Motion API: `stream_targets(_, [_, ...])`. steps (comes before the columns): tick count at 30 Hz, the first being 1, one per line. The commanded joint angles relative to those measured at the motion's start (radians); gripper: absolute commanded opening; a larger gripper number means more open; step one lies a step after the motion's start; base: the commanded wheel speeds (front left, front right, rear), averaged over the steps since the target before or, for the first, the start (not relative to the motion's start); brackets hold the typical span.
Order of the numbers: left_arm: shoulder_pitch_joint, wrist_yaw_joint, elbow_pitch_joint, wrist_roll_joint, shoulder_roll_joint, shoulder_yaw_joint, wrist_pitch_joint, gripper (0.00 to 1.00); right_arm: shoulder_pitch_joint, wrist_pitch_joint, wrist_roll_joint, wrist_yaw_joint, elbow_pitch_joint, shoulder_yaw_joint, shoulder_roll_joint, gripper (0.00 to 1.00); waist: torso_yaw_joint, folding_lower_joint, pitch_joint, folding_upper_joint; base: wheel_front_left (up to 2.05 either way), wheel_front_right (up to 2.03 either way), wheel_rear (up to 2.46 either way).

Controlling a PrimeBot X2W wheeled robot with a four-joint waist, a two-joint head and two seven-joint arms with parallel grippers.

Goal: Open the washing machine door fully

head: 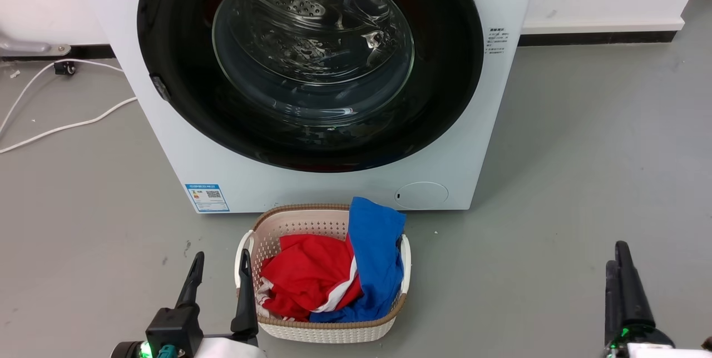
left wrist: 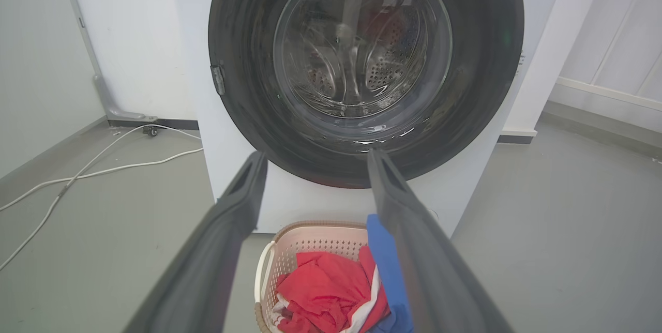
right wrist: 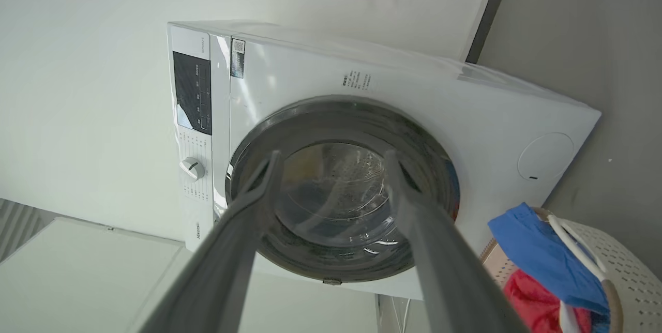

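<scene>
The washing machine (head: pixel 334 185) stands on the grey floor at twelve o'clock in the head view, its white front facing the robot. The washing machine door (head: pixel 310 58) lies shut, flat against that front and covering most of it. The steel drum shows through its clear glass centre, and a small latch (head: pixel 160 87) sits at the door's nine o'clock edge.

At six o'clock from the machine, just beside its base, a beige laundry basket (head: pixel 311 225) holds a red garment (head: pixel 308 277) and a blue garment (head: pixel 375 252) that drapes over the rim. White cables (head: pixel 61 124) trail across the floor at nine o'clock.

The left gripper (head: pixel 221 258) hangs at seven o'clock, fingers spread and empty, close by the basket's left wall. The right gripper (head: pixel 616 253) sits at five o'clock, well apart from everything. Its wrist view shows its fingers parted with nothing between them.

A blue sticker (head: pixel 207 197) marks the machine's seven o'clock corner.
</scene>
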Motion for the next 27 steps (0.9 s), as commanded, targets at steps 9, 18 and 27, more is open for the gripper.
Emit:
stream_targets(9, [0.010, -0.003, 0.000, -0.004, 0.000, 0.003, -0.003, 1.00, 0.042, 0.171, 0.290, 0.000, -0.059, -0.055, -0.029, 1.00, 0.002, 0.0000, 0.000, 0.0000, 0.00, 0.00, 0.00])
stream_targets(18, [0.009, 0.001, 0.000, -0.004, 0.000, 0.004, -0.003, 1.00, 0.055, 0.327, 0.350, 0.000, -0.065, -0.127, -0.009, 1.00, 0.006, 0.0000, 0.005, 0.0000, 0.00, 0.00, 0.00])
stream_targets(27, [0.006, 0.006, 0.002, 0.001, 0.000, 0.007, -0.003, 1.00, 0.050, 0.354, 0.314, 0.000, -0.064, -0.143, 0.006, 0.00, 0.010, 0.0000, 0.006, 0.0000, 0.00, 0.00, 0.00])
